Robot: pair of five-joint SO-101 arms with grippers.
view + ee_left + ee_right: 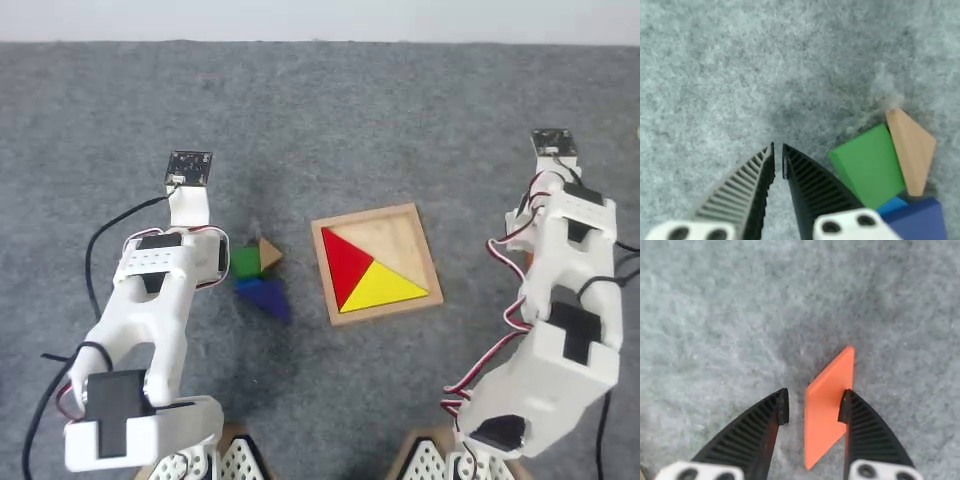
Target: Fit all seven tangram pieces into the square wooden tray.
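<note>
The square wooden tray lies at the table's middle, holding a red triangle and a yellow triangle. To its left cluster a green piece, a tan piece and dark blue pieces. My left gripper is shut and empty over bare carpet, just beside the green piece and the tan piece; a blue piece lies in front of them. My right gripper is open around an orange piece, which touches one finger only.
Grey carpet covers the whole table. The left arm stands left of the loose pieces and the right arm stands right of the tray. Red and white cables hang along both arms.
</note>
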